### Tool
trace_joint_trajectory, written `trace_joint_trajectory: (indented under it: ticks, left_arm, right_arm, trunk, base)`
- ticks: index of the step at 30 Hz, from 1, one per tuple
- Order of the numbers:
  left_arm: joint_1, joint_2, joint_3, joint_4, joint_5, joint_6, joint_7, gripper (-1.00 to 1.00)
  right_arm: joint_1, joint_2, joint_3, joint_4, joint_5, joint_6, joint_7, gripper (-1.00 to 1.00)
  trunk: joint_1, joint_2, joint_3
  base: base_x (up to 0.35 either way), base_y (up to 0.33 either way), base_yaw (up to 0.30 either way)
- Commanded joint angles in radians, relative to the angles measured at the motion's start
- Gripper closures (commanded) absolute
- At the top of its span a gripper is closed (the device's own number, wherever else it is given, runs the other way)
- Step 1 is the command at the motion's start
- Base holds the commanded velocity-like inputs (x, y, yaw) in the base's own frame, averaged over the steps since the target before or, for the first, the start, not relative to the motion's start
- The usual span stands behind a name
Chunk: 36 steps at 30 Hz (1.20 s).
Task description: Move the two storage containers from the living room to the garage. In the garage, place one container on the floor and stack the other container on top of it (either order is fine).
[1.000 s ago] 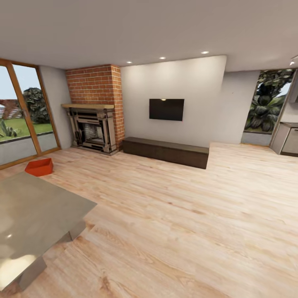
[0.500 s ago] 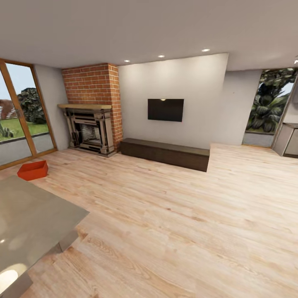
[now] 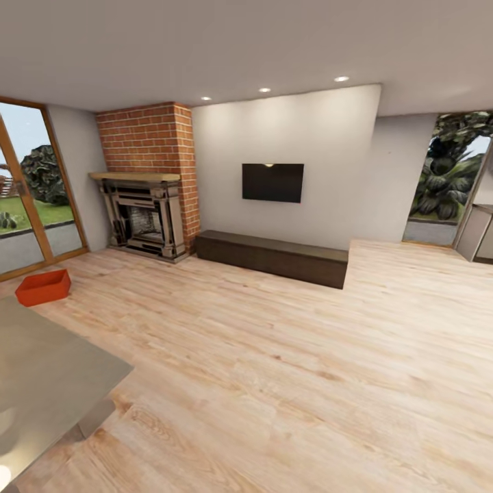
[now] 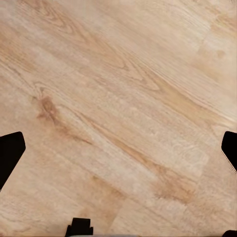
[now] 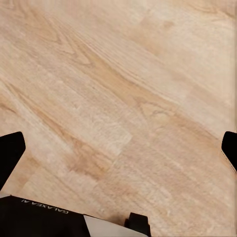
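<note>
Your left gripper (image 4: 118, 148) has plain black fingertips; your right gripper (image 5: 118, 148) matches, above a black-and-white body with small white mirrored lettering.

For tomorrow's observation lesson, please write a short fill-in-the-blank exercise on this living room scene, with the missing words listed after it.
1. The orange-red rectangular open-topped bin sits on the light wood plank ____.
2. The black flat television hangs on the white ____.
3. The fireplace stands against a chimney of red ____.
4. The long dark wooden bench lies directly below the ____.

Missing words: floor; wall; brick; television
</note>
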<state>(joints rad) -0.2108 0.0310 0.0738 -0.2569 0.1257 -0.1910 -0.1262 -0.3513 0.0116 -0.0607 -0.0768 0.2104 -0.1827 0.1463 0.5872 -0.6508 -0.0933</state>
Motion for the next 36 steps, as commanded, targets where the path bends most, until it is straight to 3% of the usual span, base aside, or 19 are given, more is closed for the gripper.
trace_joint_trajectory:
  ticks: [1,36]
  left_arm:
    - [-0.001,0.0,0.008,0.002,0.008,-0.001,-0.01,-1.0]
    - [-0.001,0.0,0.008,0.002,0.007,-0.001,-0.01,-1.0]
  right_arm:
    - [-0.001,0.0,-0.007,0.0,0.007,-0.003,0.003,-1.0]
    - [-0.001,-0.001,-0.007,0.001,0.007,-0.003,0.003,-1.0]
  trunk:
    - [0.001,-0.001,-0.002]
    - [0.001,-0.001,-0.002]
  base:
    - [0.323,-0.032,0.0]
    - [0.323,-0.001,0.0]
